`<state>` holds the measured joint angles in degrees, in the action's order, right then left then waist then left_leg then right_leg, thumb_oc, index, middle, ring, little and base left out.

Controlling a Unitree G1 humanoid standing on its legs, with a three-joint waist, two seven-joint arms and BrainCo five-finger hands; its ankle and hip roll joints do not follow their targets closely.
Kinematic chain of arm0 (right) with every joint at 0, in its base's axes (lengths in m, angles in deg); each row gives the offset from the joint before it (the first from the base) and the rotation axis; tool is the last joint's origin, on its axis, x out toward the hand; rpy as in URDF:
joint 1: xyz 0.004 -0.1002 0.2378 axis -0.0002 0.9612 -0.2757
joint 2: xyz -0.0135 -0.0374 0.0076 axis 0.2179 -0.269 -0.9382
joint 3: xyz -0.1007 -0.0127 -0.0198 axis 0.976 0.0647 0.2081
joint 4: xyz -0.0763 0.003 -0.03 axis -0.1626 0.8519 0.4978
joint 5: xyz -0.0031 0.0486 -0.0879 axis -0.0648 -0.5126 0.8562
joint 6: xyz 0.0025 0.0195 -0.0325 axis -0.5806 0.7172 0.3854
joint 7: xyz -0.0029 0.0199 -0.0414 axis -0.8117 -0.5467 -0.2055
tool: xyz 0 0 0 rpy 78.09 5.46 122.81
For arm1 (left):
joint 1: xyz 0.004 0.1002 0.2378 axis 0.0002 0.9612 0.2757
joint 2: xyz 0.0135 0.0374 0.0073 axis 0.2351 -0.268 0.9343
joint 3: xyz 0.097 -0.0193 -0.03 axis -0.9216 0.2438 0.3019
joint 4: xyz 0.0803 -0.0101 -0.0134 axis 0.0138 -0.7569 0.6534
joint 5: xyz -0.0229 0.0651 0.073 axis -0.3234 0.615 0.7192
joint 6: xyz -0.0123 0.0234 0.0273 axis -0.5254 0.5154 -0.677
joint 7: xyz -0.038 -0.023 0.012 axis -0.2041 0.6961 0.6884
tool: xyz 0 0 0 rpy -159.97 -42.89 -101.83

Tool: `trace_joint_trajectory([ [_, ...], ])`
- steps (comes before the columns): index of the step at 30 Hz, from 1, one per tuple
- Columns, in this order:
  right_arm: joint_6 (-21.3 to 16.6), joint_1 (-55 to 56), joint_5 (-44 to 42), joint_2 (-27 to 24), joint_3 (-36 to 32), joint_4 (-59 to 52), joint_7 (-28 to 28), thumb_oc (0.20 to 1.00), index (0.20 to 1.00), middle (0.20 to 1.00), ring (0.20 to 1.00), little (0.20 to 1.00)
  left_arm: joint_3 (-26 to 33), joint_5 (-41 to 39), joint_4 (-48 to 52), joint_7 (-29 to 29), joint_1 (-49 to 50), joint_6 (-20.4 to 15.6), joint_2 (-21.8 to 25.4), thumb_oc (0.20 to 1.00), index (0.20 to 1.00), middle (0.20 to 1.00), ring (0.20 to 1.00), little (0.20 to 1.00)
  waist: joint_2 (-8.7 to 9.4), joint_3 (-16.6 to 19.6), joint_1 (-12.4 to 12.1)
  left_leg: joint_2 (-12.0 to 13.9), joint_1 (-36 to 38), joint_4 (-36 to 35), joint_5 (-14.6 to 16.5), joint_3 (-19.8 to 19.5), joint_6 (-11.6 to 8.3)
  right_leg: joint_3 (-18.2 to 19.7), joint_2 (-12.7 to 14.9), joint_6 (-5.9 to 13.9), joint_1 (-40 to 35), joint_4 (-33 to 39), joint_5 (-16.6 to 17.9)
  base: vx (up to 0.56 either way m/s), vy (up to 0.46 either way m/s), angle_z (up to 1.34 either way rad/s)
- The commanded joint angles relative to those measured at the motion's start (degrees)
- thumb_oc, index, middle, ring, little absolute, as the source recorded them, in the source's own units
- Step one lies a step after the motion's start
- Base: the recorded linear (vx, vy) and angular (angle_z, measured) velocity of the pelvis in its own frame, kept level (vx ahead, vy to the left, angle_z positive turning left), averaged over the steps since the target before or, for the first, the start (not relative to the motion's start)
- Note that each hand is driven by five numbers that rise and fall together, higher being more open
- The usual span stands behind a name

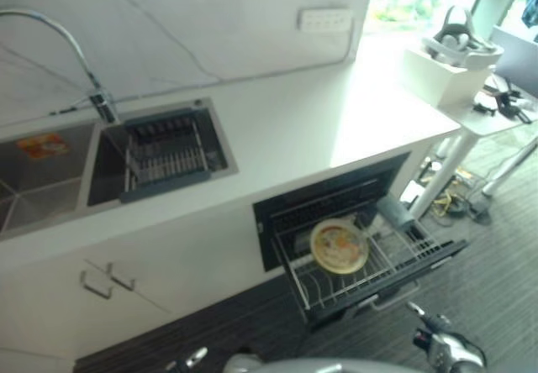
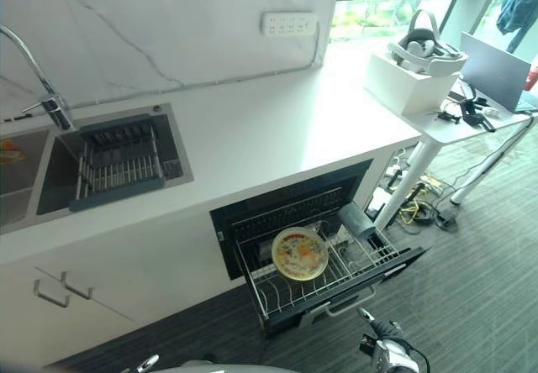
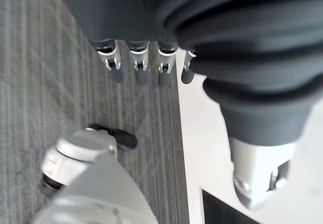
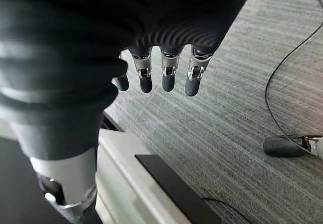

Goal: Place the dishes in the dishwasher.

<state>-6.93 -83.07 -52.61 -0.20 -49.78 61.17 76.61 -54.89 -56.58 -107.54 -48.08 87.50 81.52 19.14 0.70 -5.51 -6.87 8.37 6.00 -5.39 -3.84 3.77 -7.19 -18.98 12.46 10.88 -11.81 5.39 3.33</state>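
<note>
Dishwasher (image 2: 315, 260): built under the white counter (image 2: 252, 129), lower centre of the eye views; drawer pulled out, wire rack (image 2: 336, 276) exposed.

Plate (image 2: 299, 253): round, yellowish with a patterned face; lay in the rack, toward its left half, tilted against the wires. It was held by neither hand.

Grey cup-like item (image 2: 357, 219): stood at the rack's back right corner; its kind could not be told.

Sink (image 2: 109, 167): set into the counter, upper left of the eye views; a dark dish rack (image 2: 118, 170) sat inside the basin, with a curved tap (image 2: 38, 79) behind it. A second basin (image 1: 38, 180) lay further left, an orange-and-red item (image 1: 42, 145) on its floor.

Wall socket strip (image 2: 289, 24): white, on the marble backsplash, upper centre.

Side table (image 2: 471, 121): upper right, just beside the counter's end; carried a white box (image 2: 412, 79) topped by a headset (image 2: 424, 49), and a laptop (image 2: 504, 70).

Carpet (image 2: 471, 255): grey, striped, lower right.

Left hand (image 3: 139, 57): seen in the left wrist view, fingers straight and relaxed, pointing down over the carpet beside the white cabinet front; held nothing.

Right hand (image 4: 161, 70): seen in the right wrist view, fingers likewise straight and loosely spread above the carpet; held nothing.
</note>
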Motion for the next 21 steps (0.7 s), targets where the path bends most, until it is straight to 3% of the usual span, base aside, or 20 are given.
trace_joint_trajectory([
  [1,-0.9,-4.7,-2.9,-4.4,-1.3,2.4,-0.5,1.000,1.000,1.000,1.000,1.000,-2.1,0.4,-1.1,-0.7,-4.2,0.9,1.9,1.000,1.000,1.000,1.000,1.000,-1.34,-2.5,-2.0,-1.1,2.1,0.4,6.4,1.8,1.05,-3.2,-0.3,-0.43,0.8,-1.5,-3.3,0.09,-0.012,0.29],
  [4,0.5,-6.6,-3.2,-6.8,-1.9,3.6,-1.4,1.000,1.000,1.000,1.000,1.000,-2.6,0.9,0.2,0.0,-3.1,2.0,2.5,1.000,1.000,1.000,1.000,1.000,-3.24,-2.8,-3.2,-1.8,1.3,0.4,5.6,0.3,1.04,-4.4,0.9,0.05,1.1,-2.4,-3.1,0.05,0.028,0.25],
  [9,3.7,-10.9,0.2,-14.3,-2.8,4.3,-3.7,1.000,1.000,1.000,1.000,1.000,-4.6,0.8,2.1,1.7,-2.4,3.2,1.4,1.000,1.000,1.000,1.000,1.000,-8.66,-3.0,-4.0,-4.7,-1.2,0.4,4.2,-1.5,0.94,-5.8,4.5,0.97,2.9,-3.7,-2.8,0.02,0.258,0.26],
  [13,4.7,-15.1,6.4,-22.5,-3.1,3.7,-5.3,1.000,1.000,1.000,1.000,1.000,-6.0,-1.8,3.7,3.3,-1.7,4.0,-1.3,1.000,1.000,1.000,1.000,1.000,-16.29,-3.2,-4.5,-8.6,-3.8,0.4,3.0,-2.0,0.77,-6.3,10.0,2.29,5.0,-4.8,-2.0,0.05,0.419,0.16],
  [15,4.5,-17.3,8.2,-25.4,-2.6,3.1,-6.1,1.000,1.000,1.000,1.000,1.000,-6.4,-1.2,2.8,4.2,-1.1,3.2,-2.0,1.000,1.000,1.000,1.000,1.000,-18.40,-3.5,-4.7,-9.7,-5.0,0.4,2.8,-1.6,0.74,-6.3,11.4,2.48,5.6,-4.5,-1.5,0.03,0.278,0.07],
  [18,4.7,-21.5,12.8,-29.6,-1.0,1.6,-7.1,1.000,1.000,1.000,1.000,1.000,-6.6,-1.2,2.0,5.9,-0.2,1.5,-2.5,1.000,1.000,1.000,1.000,1.000,-20.66,-4.7,-4.5,-10.7,-6.7,0.4,2.4,-0.1,0.55,-5.7,13.6,2.66,7.6,-5.0,-0.8,-0.01,0.293,0.08],
  [21,4.3,-24.2,15.6,-32.4,0.3,0.4,-7.3,1.000,1.000,1.000,1.000,1.000,-6.4,0.4,2.5,7.4,0.8,0.3,-2.8,1.000,1.000,1.000,1.000,1.000,-21.43,-6.0,-4.5,-11.2,-7.2,0.4,2.6,1.2,0.55,-5.7,14.8,2.76,8.1,-5.7,-1.0,0.02,0.158,0.19],
])
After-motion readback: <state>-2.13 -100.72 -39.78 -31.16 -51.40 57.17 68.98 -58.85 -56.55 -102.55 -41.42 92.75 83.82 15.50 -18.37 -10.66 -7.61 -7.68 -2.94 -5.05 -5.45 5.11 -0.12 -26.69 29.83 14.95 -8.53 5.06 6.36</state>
